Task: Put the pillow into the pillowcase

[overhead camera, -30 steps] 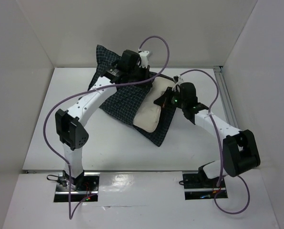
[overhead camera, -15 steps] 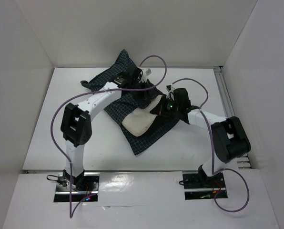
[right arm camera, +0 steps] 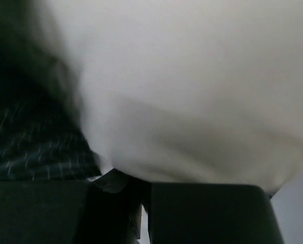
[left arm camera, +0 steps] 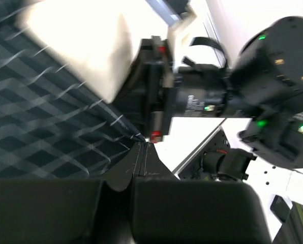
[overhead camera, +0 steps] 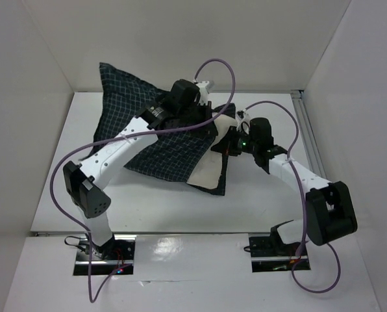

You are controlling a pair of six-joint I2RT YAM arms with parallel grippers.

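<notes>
Since half a second ago the pillowcase (overhead camera: 154,146) has been hauled up and spread: its far left corner, then crumpled flat on the table (overhead camera: 265,201), now stands against the back wall. Less of the pillow (overhead camera: 205,174) shows than before. The left arm's elbow has dropped nearer and the right arm's elbow has swung out to the right.

There are two arms, one pillow and one pillowcase. Nearest, a cream wedge of the pillow pokes from the pillowcase's near right opening and rests on the table.

Just beyond it, the right gripper (overhead camera: 227,147) is closed narrow on the pillow beside the pillowcase's right edge, which rises to it as a dark strip. Its wrist view is blurred, with cream pillow filling most of the frame and checked cloth on the left.

Farther and left, the left gripper (left arm camera: 143,150) has its fingertips pressed together on the pillowcase's upper edge, holding the fabric off the table. The two grippers sit just beside each other at the opening. The rest of the pillowcase slopes away to the far left.
</notes>
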